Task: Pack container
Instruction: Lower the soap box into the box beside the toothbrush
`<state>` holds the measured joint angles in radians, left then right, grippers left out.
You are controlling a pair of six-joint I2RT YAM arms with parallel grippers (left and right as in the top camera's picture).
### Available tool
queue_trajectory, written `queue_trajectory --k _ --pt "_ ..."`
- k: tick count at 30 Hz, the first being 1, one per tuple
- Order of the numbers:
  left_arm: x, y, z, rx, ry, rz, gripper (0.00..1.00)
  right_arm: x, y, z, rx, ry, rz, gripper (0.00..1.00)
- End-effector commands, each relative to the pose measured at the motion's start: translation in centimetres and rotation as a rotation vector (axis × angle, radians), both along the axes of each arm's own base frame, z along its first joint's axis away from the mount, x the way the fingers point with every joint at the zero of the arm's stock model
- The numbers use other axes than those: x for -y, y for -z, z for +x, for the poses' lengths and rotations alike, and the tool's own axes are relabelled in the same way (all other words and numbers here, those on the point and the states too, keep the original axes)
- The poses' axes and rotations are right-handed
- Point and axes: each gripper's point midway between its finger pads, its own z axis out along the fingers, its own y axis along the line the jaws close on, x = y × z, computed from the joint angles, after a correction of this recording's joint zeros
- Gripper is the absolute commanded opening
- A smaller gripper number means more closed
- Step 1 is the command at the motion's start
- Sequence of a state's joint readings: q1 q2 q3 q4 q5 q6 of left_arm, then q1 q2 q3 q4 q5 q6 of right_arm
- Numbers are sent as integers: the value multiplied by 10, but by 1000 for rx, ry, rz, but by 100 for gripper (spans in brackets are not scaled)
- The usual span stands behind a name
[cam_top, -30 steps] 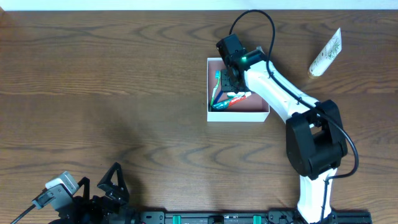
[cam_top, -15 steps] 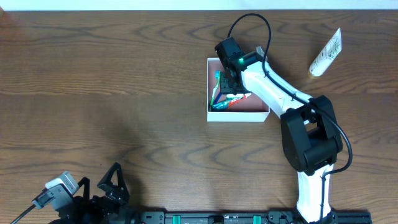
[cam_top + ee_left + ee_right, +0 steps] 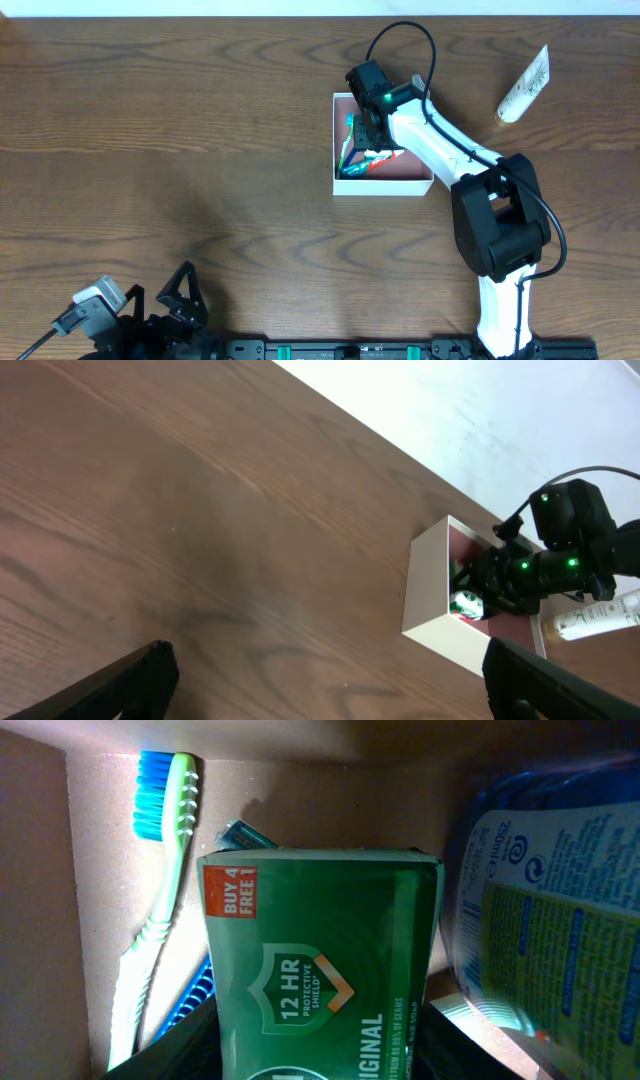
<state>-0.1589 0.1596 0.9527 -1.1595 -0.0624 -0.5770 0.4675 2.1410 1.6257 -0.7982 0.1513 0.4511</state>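
Nearest our base, the left gripper (image 3: 185, 285) is parked high over the table (image 3: 150, 130) with its fingers spread wide and nothing between them, well apart from the work. Further out, the right gripper (image 3: 368, 130) is down inside the container (image 3: 385, 187), which sits on the right-centre of the table. In the wrist view its fingers are opening on both sides of a green soap box (image 3: 320, 980), so we don't read that as a pinch on it. The soap box is over the pink floor, with a green toothbrush (image 3: 160, 850) lying along the left wall and a blue-printed pack (image 3: 530, 920) crowding the right side. Furthest away, a white tube (image 3: 524, 85) lies on the table, well apart from the container and not yet packed. Handling, our judgement: the container looks light and thin-walled, probably card, so it will slide on the wood if nudged and its walls will buckle if squeezed. If it must be held, we'd pinch one wall near a corner, where it's stiffest, or brace a free side with the idle arm. The contents sit on both sides, so it could tip either way if lifted.
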Motion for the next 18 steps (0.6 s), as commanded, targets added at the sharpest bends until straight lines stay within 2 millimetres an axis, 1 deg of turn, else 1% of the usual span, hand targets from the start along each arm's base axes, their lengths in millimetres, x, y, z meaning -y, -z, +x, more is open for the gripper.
queue_trajectory --k 1,8,10,18 --pt "-1 0 0 4 -6 -4 98 5 3 1 1 -2 -22 51" --pt "-1 0 0 4 -6 -4 98 10 2 3 13 5 -46 55" --pt "-1 0 0 4 -6 -4 98 10 2 3 13 5 -45 58" --pt "-1 0 0 4 -6 -4 98 8 -3 7 25 -17 -49 59"
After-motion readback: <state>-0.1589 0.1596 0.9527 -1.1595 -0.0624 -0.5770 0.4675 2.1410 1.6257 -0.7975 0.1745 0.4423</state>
